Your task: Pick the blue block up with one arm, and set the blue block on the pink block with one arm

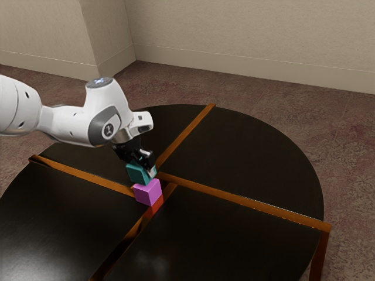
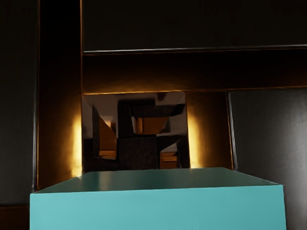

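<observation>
So the fingers (image 1: 147, 161) are clamped on the blue block (image 1: 137, 173), one on each side, with the block hanging straight below them and clear of the bench (image 1: 246, 158). In the wrist view the blue block (image 2: 158, 206) is the big teal slab right under the hand, top face flat and square to the camera, so the grip looks level to me. The thing that matters: the pink block (image 1: 147, 192) is directly underneath. From the exterior view the blue one sits over it but looks shifted a touch toward the exterior view's left of the pink block, and I honestly can't tell if the two faces are touching or there's a sliver of air between them. Both are cubes, so no long axis to worry about, it's just centring. My guess is the letting go is what's left, maybe after a small nudge. Out from the pink block, it rests by the crossing of the orange strips (image 1: 234, 199) that split the round bench into quarters, and the arm (image 1: 70, 123) comes in from the exterior view's left.
</observation>
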Motion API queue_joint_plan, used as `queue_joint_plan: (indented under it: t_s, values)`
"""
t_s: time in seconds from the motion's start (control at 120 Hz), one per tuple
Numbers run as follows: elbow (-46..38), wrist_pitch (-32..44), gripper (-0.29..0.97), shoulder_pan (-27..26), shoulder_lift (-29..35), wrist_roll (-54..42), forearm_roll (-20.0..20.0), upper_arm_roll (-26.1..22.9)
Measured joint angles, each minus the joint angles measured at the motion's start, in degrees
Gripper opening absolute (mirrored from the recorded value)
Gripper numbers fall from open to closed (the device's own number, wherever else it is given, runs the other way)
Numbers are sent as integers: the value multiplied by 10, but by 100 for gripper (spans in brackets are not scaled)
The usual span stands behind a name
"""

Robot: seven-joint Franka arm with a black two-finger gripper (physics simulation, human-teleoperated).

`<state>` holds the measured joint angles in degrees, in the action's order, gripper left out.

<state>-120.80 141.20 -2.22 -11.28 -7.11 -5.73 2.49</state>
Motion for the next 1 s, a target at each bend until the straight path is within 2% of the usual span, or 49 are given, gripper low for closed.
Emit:
queue_joint_plan:
  t_s: [0.167, 0.208, 0.4, 0.558, 0.658, 0.758, 0.867, 1.0]
  values:
    - [-2, 1, 32, -2, 0, 24, 5, -4]
    - [-3, 1, 40, -3, 0, 28, 5, -5]
    - [-2, 0, 55, -2, 4, 35, 0, -6]
    - [5, -18, 62, -4, 85, 40, 17, -6]
    - [71, -63, 64, -5, 129, 42, 22, -7]
    - [168, -162, 65, -3, 138, 44, 27, -9]
    - [176, -243, 66, -3, 140, 47, 31, -8]
    - [168, -299, 67, 1, 144, 49, 41, -8]
